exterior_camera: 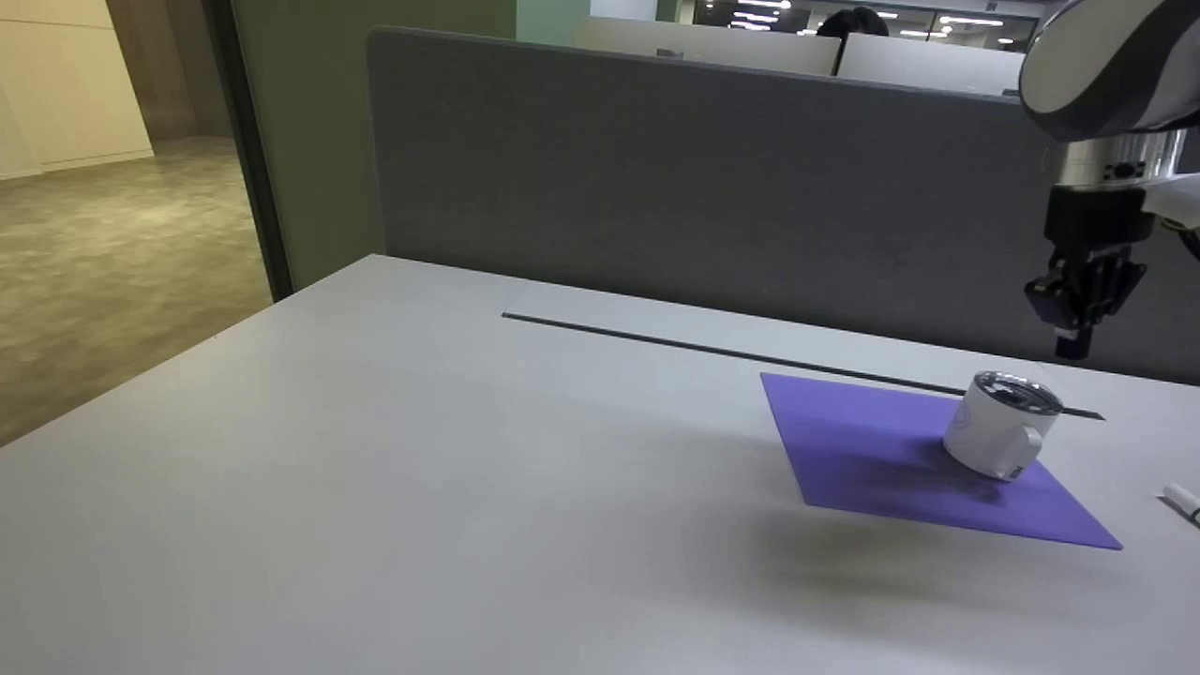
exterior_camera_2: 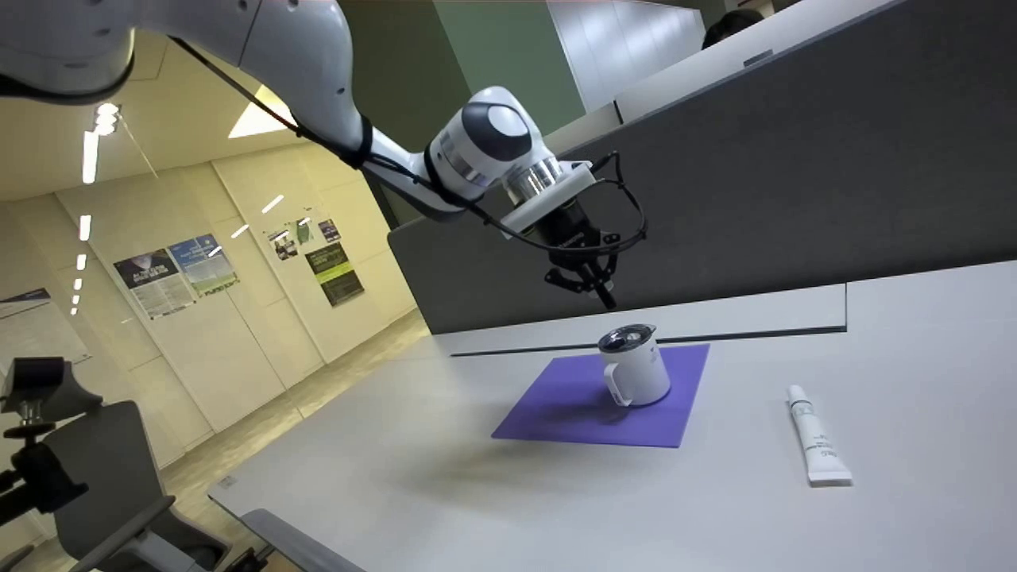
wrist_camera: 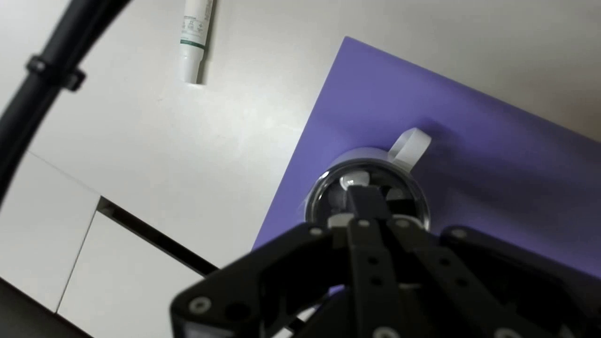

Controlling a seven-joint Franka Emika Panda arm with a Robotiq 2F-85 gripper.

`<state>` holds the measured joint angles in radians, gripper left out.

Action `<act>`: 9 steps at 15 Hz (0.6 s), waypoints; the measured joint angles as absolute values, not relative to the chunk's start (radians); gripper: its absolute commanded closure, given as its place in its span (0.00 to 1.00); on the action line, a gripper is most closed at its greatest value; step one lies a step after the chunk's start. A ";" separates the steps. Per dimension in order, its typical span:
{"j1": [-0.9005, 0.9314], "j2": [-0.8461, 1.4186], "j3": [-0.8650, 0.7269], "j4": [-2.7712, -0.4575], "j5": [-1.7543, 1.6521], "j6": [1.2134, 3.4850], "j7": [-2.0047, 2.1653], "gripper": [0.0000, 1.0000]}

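The white table [exterior_camera_2: 715, 516] spreads across the foreground of both exterior views; the grey partition [exterior_camera: 656, 187] rises along its twelve o'clock side in an exterior view; the robot arm [exterior_camera_2: 314, 71] reaches in from ten o'clock in an exterior view; the purple sheet [exterior_camera: 844, 450] lies flat on the table, with the mug [exterior_camera_2: 645, 377] standing on it toward the sheet's three o'clock edge in both exterior views; the pincer [exterior_camera_2: 606, 297] hangs at eleven o'clock from the mug in an exterior view, clenched on nothing, its fingertips [wrist_camera: 367, 202] over the lid [wrist_camera: 335, 190] in the wrist view yet apart from it; the step in hand looks like a hover above the mug, approach or retreat I cannot tell; any next move seems to call for clearance over the lid, and a grip would need the pincer spread first.

The mug is upright; its long axis, if so squat a thing has one, runs vertical, lid uppermost; its handle [wrist_camera: 411, 149] points to one o'clock in the wrist view; the white tube [exterior_camera_2: 818, 441] lies well apart at four o'clock from the mug in an exterior view, its cap [exterior_camera_2: 797, 392] aimed at eleven.
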<state>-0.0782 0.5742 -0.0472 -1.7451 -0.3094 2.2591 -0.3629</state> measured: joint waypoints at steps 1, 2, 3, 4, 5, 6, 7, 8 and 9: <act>-0.077 0.583 -0.047 -1.734 -0.309 2.246 -0.363 1.00; -0.076 0.588 -0.047 -1.726 -0.309 2.240 -0.363 1.00; -0.076 0.589 -0.047 -1.722 -0.309 2.238 -0.363 1.00; -0.076 0.590 -0.047 -1.720 -0.309 2.237 -0.363 1.00; -0.075 0.590 -0.047 -1.719 -0.309 2.236 -0.363 1.00; -0.075 0.590 -0.047 -1.719 -0.309 2.235 -0.363 1.00; -0.075 0.590 -0.047 -1.719 -0.309 2.235 -0.363 1.00; -0.075 0.590 -0.047 -1.719 -0.309 2.235 -0.364 1.00; -0.076 0.592 -0.047 -1.720 -0.309 2.243 -0.365 1.00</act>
<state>-0.0758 0.5922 -0.0465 -1.7203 -0.3090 2.2432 -0.3645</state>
